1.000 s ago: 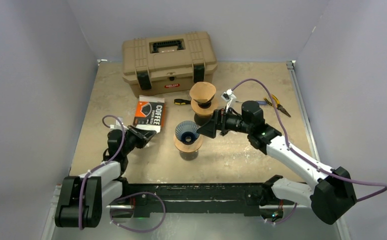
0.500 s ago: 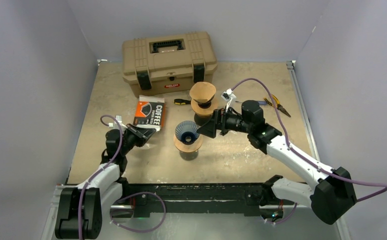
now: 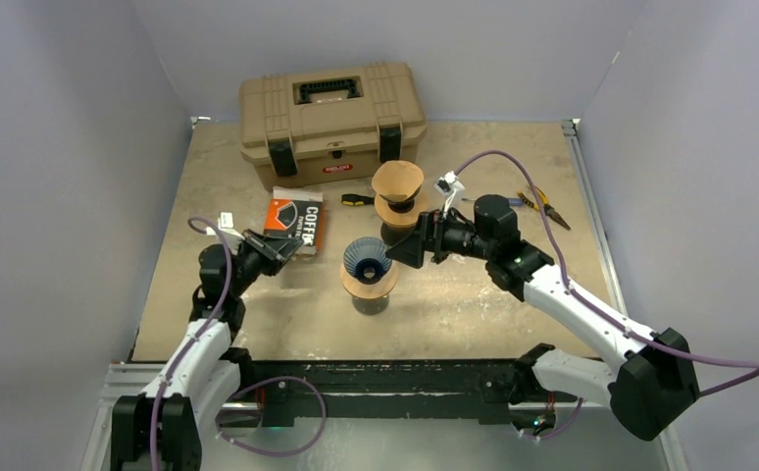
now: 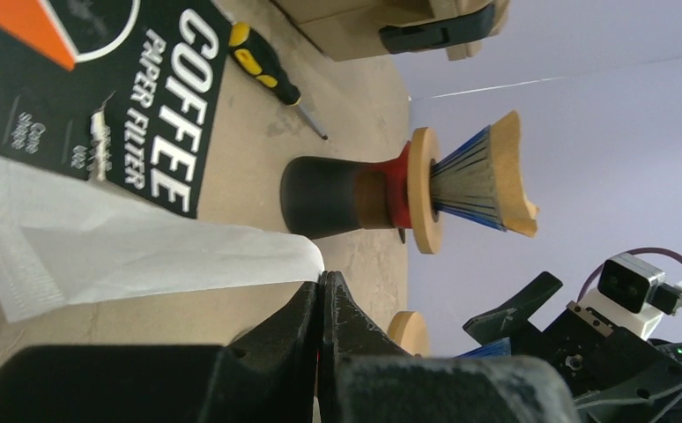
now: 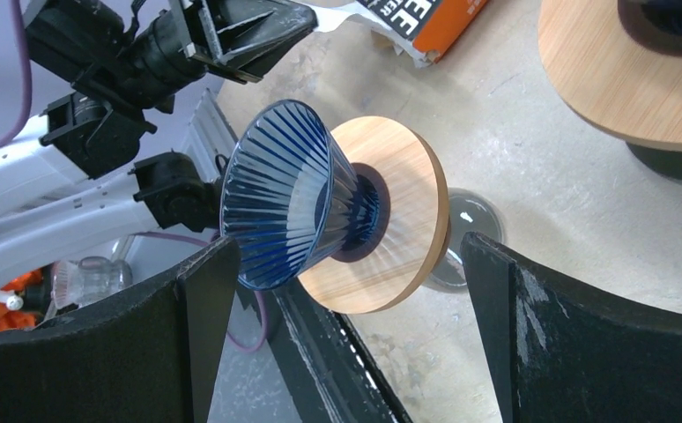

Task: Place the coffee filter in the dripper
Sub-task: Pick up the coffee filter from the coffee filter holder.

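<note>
The blue ribbed dripper (image 3: 368,257) stands on a wooden ring over a glass carafe at mid-table. My right gripper (image 3: 407,253) is open just to its right, and in the right wrist view the dripper (image 5: 285,207) sits between the spread fingers. A white coffee filter (image 4: 144,251) sticks out of the black filter package (image 3: 294,222). My left gripper (image 4: 322,280) is shut, its tips at the filter's rounded corner. The paper's corner is between the jaws.
A second dripper (image 3: 398,186) with a brown filter in it stands on a dark carafe behind the blue one. A tan toolbox (image 3: 331,120) sits at the back, a screwdriver (image 3: 358,199) in front of it, and pliers (image 3: 544,204) at the right.
My left arm has moved up, bringing its shut gripper higher above the table. The right arm and the dripper have stayed where they were.
</note>
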You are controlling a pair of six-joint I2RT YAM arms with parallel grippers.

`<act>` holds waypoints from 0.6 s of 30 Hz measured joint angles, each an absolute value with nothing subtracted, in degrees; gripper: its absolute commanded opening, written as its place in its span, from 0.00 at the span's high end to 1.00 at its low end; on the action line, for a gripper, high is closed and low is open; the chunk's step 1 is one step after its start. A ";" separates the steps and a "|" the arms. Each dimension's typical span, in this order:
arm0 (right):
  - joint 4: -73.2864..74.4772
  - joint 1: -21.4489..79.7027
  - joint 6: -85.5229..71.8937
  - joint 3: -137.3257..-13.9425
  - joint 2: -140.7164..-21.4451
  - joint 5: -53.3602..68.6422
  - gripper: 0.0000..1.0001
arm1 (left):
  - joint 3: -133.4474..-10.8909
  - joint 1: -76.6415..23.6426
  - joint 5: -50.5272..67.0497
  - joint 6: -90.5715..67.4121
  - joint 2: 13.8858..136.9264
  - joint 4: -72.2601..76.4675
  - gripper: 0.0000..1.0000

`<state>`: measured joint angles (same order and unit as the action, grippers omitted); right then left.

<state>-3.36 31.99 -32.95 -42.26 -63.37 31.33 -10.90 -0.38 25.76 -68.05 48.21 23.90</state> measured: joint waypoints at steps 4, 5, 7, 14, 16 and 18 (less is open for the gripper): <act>-3.36 31.99 -32.80 -43.05 -63.29 30.87 0.01 | -14.48 -0.38 25.74 -66.22 46.46 20.29 1.00; -3.36 31.99 -32.77 -43.07 -63.20 30.74 0.01 | -15.46 -0.38 25.74 -65.39 46.09 19.22 1.00; -3.20 31.99 -32.75 -43.07 -62.94 30.52 0.01 | -17.39 -0.38 25.78 -63.88 45.56 16.99 1.00; -2.39 31.99 -32.67 -43.07 -61.45 29.52 0.01 | -25.06 -0.38 27.03 -57.69 45.25 10.57 1.00; -2.07 31.99 -32.53 -43.07 -60.71 29.39 0.01 | -27.09 -0.38 27.75 -56.07 45.36 8.99 1.00; -1.85 31.99 -32.45 -43.11 -60.14 29.21 0.01 | -28.82 -0.38 28.47 -54.72 45.60 7.90 1.00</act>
<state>-1.85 31.99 -32.45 -43.11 -60.14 29.21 -28.82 -0.38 28.47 -54.72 45.60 7.90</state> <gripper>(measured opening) 0.987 0.002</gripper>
